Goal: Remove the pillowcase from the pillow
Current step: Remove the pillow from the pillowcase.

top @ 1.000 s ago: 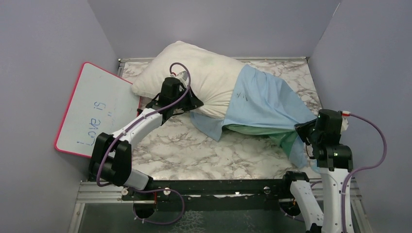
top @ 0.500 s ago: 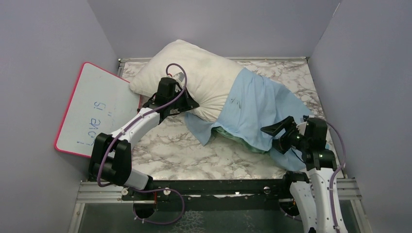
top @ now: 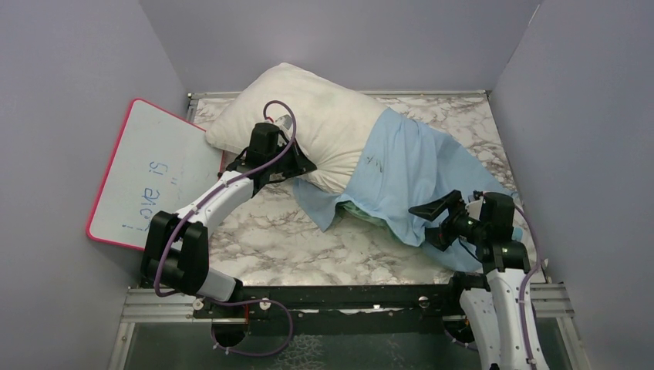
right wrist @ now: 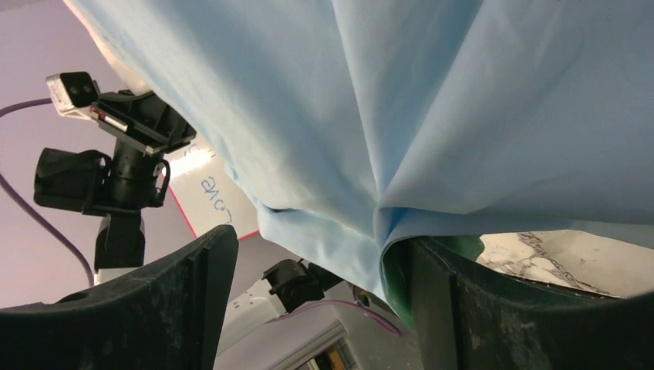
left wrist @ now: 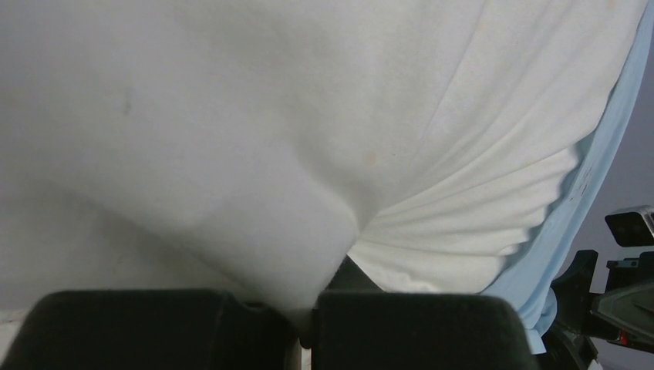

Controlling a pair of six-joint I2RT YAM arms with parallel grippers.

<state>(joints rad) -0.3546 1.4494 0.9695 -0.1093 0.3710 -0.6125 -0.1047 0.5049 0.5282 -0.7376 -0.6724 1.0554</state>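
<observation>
1. The left arm reaches out over the counter (top: 293, 231). The left hand (top: 295, 166) is pinched tight on the white pillow (top: 308, 116).
2. The right arm is bent low. The right hand (top: 432, 223) has its fingers wide apart, with the blue pillowcase (top: 409, 166) hanging between them.
3. The pillowcase covers the pillow's right end.

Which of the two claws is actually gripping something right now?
The left gripper: it is shut on a pinch of the cream-white pillow. The right gripper stands wide open, the light blue pillowcase draped loose between its jaws.
</observation>
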